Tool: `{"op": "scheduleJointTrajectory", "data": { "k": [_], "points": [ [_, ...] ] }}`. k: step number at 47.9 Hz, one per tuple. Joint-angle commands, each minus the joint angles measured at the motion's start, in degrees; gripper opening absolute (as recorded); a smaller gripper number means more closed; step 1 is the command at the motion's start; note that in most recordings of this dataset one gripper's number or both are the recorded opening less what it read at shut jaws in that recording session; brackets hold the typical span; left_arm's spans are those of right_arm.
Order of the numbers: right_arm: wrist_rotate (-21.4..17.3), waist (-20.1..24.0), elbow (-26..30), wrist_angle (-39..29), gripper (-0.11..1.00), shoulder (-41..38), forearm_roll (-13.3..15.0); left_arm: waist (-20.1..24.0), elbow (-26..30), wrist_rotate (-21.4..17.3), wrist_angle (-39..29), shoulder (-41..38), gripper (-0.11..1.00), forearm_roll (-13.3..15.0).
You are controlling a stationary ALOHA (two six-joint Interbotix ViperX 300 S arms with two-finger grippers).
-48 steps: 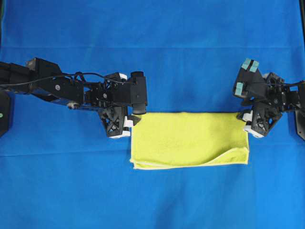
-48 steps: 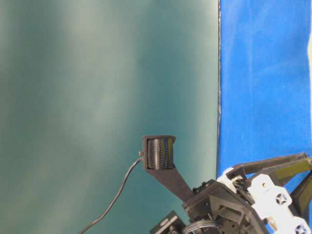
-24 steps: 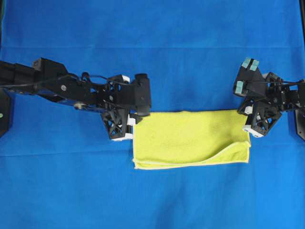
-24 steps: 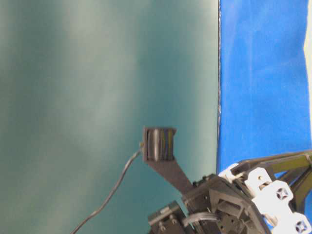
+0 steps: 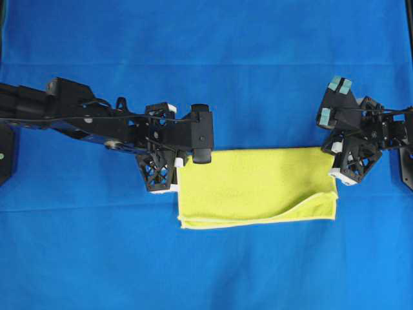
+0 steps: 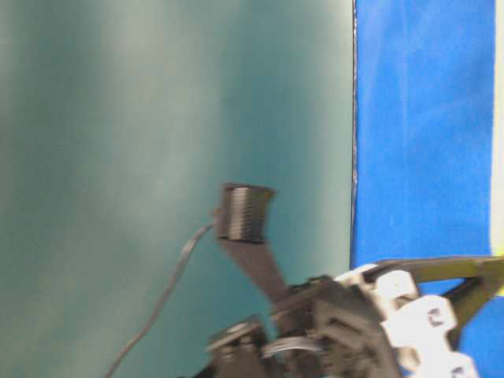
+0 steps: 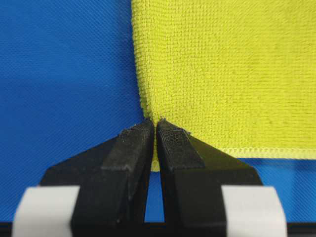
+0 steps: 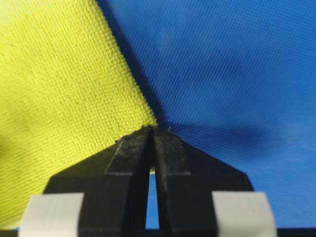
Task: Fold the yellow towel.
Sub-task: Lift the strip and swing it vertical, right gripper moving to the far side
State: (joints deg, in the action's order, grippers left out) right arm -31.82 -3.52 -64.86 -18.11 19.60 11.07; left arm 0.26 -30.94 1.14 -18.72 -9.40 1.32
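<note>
Wrist views: left gripper point(image 7: 155, 129) pinched shut on the yellow towel point(image 5: 257, 187) at a corner, stitched hem running to the right. Right gripper point(image 8: 152, 133) likewise clamped on a towel corner. Overhead: towel folded in half, a rectangle at centre frame, flat on the blue cloth point(image 5: 206, 64) that covers the whole work surface; lower right edge slightly lifted. Table-level view, blurred: a dull teal wall point(image 6: 157, 118) at left.

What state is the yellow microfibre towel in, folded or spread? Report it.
Folded once. The yellow microfibre towel lies as a rectangle on the blue cloth, two layers showing along its near edge, the upper one peeling back at one corner.
</note>
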Motion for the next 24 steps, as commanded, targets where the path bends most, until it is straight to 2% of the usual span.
{"op": "scheduleJointTrajectory", "data": {
  "k": [1,15,24],
  "points": [
    [0.35,-0.09,1.93,-2.64,0.01,3.16,0.09,0.00,0.88,-0.35,-0.70,4.31,0.02,0.09],
    [0.26,0.53,8.09,-16.26,0.01,15.64,0.09,-0.53,1.49,0.09,-4.83,14.33,0.02,0.09],
    [0.44,0.79,10.63,-19.51,0.01,21.71,0.44,-1.67,1.58,-0.26,-5.36,18.54,0.02,0.09]
  ]
}}
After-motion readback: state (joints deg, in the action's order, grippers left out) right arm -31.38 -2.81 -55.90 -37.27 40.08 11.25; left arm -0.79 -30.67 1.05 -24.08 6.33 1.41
